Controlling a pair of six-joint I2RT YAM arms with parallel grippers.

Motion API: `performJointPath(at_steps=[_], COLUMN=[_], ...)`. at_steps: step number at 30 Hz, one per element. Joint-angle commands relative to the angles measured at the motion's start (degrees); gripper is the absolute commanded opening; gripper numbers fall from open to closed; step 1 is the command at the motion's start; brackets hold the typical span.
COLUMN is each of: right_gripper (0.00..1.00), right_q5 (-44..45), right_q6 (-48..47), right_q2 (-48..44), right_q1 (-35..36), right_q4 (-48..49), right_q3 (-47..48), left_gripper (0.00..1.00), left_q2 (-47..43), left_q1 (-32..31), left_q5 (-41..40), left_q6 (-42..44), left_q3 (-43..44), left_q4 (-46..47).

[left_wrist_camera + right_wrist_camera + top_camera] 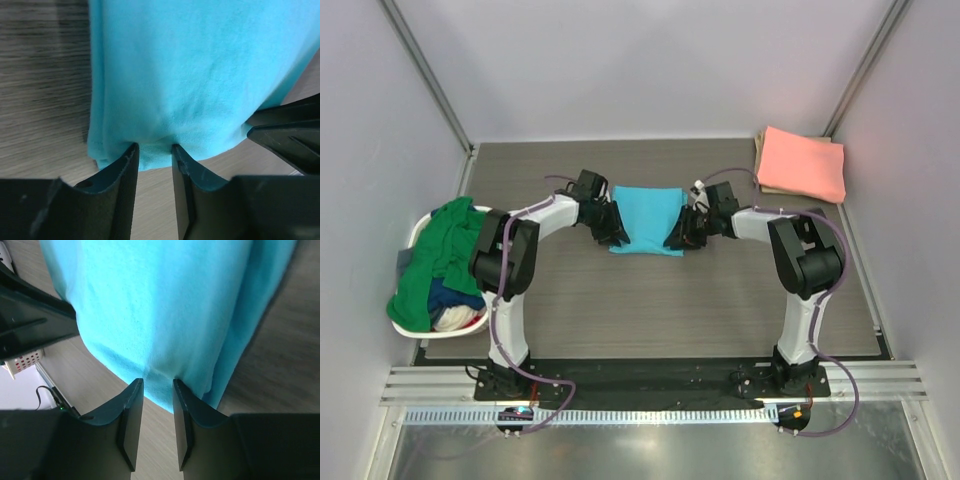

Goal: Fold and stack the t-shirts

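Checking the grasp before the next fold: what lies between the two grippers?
The blue shirt spans from left gripper to right gripper, seen in the top view.

Bright even overhead light, soft shadows, wrist close-ups slightly soft

The sky-blue shirt (647, 220) is plain, with no print or stripe. The salmon-pink shirt (804, 162) is plain too, and the tan layer (761, 168) showing at its edge is perhaps another cloth. The green shirt (445, 250) and navy shirt (448, 296) are single-coloured. The basket (420, 232) is white. The table (720, 300) is grey-brown wood grain. The left end effector (152, 147) and right end effector (157, 382) are black.
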Motion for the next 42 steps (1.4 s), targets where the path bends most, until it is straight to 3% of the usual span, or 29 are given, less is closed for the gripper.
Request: performJointPath(at_steps=[1,6,7,11,17,21,32,42], right_gripper=[0.36,0.33,0.34,0.59,0.78,0.78,0.78,0.69], right_q5=[4.2,5.4,6.2,9.8,14.6,13.6,12.3,5.7], right_q6=[0.3,0.2,-0.4,-3.2,-3.4,-3.7,-2.1,3.6], right_q2=[-3.0,-9.4,-12.3,-19.1,-21.2,-15.9,1.6,13.5], right_q1=[0.9,1.3,1.4,1.4,-1.2,-5.3,-7.6,-5.5], right_q4=[0.2,-0.4,-3.0,-9.6,-11.7,-11.6,-5.7,2.1], right_q3=[-6.2,-12.0,-11.8,-7.5,-3.3,-0.2,10.6,13.9], left_gripper=[0.34,0.33,0.37,0.51,0.55,0.55,0.55,0.6], left_q2=[2.4,-1.3,-2.5,-10.2,-18.2,-26.4,-51.9,-63.0], left_q1=[0.5,0.4,0.5,0.4,0.3,0.2,0.4,0.3], left_q5=[-4.4,-6.8,-7.0,-7.4,-7.5,-11.3,-20.2,-26.1], left_q6=[8.3,12.1,12.5,13.4,12.8,13.6,14.1,13.6], left_q3=[1.8,0.5,0.3,1.6,4.9,-0.2,-17.6,-19.6], left_q4=[-5.5,-11.4,-12.6,-16.0,-22.7,-25.8,-30.8,-28.4])
